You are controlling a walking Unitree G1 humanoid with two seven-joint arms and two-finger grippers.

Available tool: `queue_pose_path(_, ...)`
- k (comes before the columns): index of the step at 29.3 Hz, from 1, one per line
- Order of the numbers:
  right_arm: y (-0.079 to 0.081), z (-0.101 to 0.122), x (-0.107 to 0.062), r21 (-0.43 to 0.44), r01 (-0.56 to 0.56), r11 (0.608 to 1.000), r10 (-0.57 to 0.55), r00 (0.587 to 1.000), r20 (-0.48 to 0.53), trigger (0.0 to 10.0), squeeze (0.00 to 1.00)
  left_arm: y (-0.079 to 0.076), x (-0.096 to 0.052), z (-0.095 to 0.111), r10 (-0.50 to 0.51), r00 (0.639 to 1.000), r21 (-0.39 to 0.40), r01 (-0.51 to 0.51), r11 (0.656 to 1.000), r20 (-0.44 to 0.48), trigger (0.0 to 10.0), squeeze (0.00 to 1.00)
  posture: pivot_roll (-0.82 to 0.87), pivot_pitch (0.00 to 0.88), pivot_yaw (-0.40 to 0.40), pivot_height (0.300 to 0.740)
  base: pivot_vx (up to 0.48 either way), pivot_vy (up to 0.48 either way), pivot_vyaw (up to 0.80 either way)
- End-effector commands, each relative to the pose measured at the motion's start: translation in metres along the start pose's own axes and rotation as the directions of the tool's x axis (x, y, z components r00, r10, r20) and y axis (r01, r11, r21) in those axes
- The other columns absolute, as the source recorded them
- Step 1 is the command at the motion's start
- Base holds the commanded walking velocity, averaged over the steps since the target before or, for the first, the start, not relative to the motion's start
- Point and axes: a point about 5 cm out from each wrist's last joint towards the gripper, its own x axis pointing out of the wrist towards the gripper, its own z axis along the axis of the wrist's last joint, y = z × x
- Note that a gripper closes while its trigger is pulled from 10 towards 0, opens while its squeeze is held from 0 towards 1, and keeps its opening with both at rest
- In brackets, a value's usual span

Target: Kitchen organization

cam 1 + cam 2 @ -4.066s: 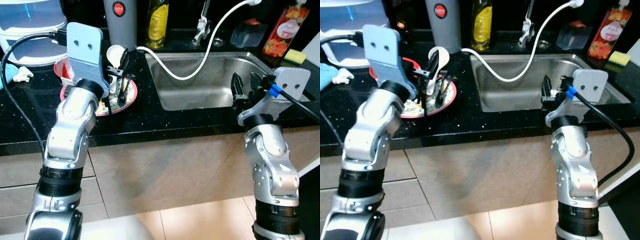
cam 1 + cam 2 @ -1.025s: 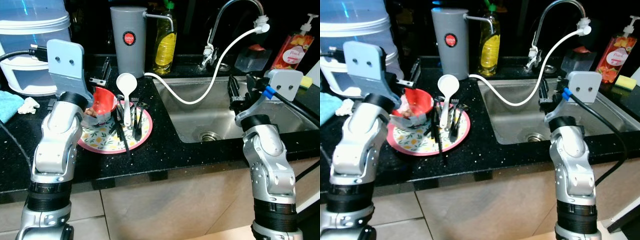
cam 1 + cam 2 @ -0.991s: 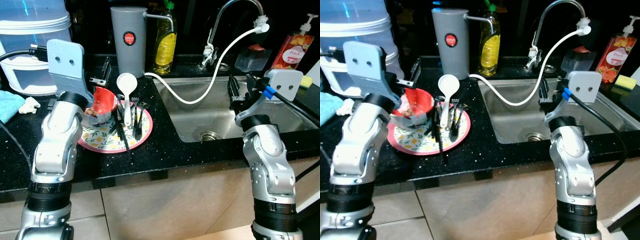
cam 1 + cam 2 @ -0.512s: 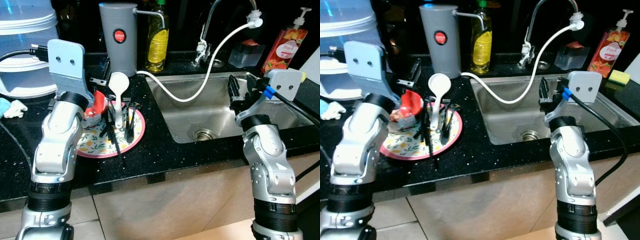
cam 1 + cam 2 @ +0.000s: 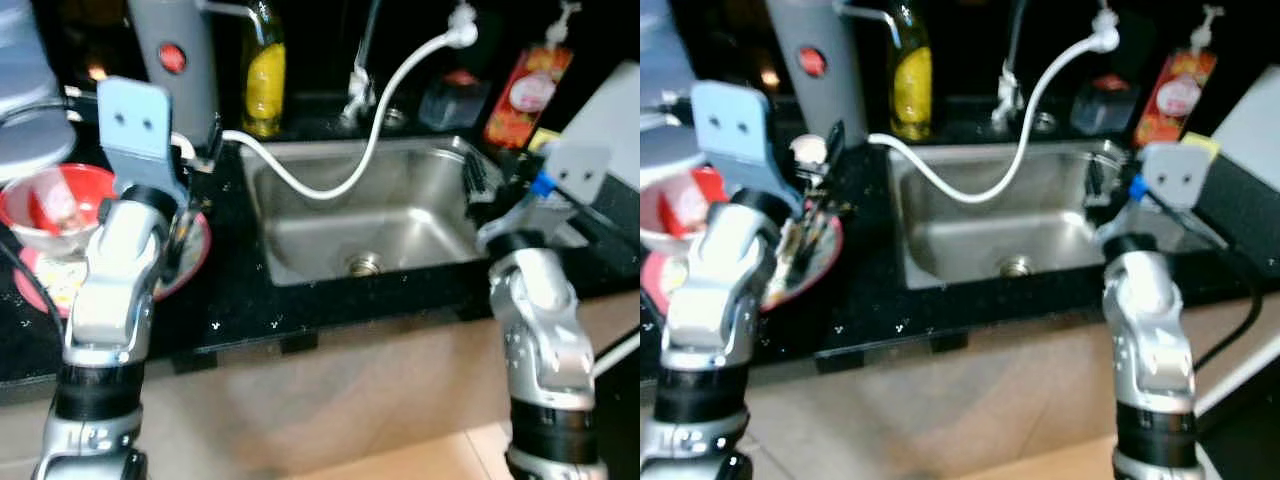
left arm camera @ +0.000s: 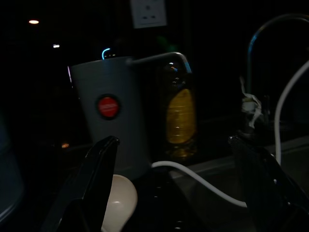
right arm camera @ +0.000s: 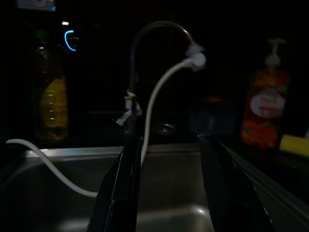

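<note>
Dishes are gathered at the left end of the black speckled countertop (image 5: 330, 305): a red bowl (image 5: 45, 205) is set on a round pink-rimmed floral plate (image 5: 800, 262), with a white spoon (image 5: 808, 150) and dark utensils standing beside it. The left gripper (image 6: 169, 188) is held well above the counter, its 2 black fingers (image 6: 94, 179) spread wide and empty, the spoon's bowl seen just beside 1 finger. A grey cylindrical dispenser (image 5: 180, 60) with a red dot and a yellow bottle (image 5: 262, 85) are placed behind. The right gripper (image 7: 169, 188) is held over the right side of the stainless steel sink (image 5: 400, 215), fingers apart, nothing held. A white hose (image 5: 385, 100) is draped from the tap into the basin
</note>
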Motion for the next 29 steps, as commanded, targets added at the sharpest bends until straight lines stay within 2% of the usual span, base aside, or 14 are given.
queue_pose_path(1, -0.0036, 0.0018, -0.0005, -0.007, 0.012, 1.0, -0.012, 1.0, 0.007, 10.0, 0.0, -0.0027, 0.0006, -0.0008, -0.006, 1.0, -0.002, 0.006, 1.0, -0.009, 10.0, 0.0, -0.12, 0.095, -0.068, 0.74, 0.0, 0.0, 0.0)
queue_pose_path(22, -0.0015, 0.0027, -0.0004, -0.006, 0.003, 1.0, -0.003, 1.0, 0.011, 10.0, 0.0, 0.0001, 0.0007, -0.0023, 0.008, 1.0, -0.033, -0.008, 0.999, -0.017, 10.0, 0.0, -0.12, 0.098, -0.068, 0.74, 0.0, 0.0, 0.0)
queue_pose_path(26, 0.0011, 0.0037, -0.0001, -0.005, -0.015, 1.0, 0.015, 1.0, 0.014, 10.0, 0.0, 0.0004, 0.0004, -0.0004, -0.032, 0.999, -0.001, 0.032, 0.999, -0.031, 10.0, 0.0, -0.12, 0.101, -0.065, 0.74, 0.0, 0.0, 0.0)
queue_pose_path(28, 0.002, 0.0037, -0.0003, -0.003, -0.024, 1.0, 0.024, 1.0, 0.013, 10.0, 0.0, 0.0005, -0.0007, 0.0056, -0.105, 0.994, 0.107, 0.109, 0.988, -0.041, 10.0, 0.0, -0.11, 0.102, -0.065, 0.74, 0.0, 0.0, 0.0)
queue_pose_path(29, 0.002, 0.0037, -0.0003, -0.003, -0.024, 1.0, 0.024, 1.0, 0.013, 10.0, 0.0, 0.0005, -0.0007, 0.0056, -0.105, 0.994, 0.107, 0.109, 0.988, -0.041, 10.0, 0.0, -0.11, 0.102, -0.065, 0.74, 0.0, 0.0, 0.0)
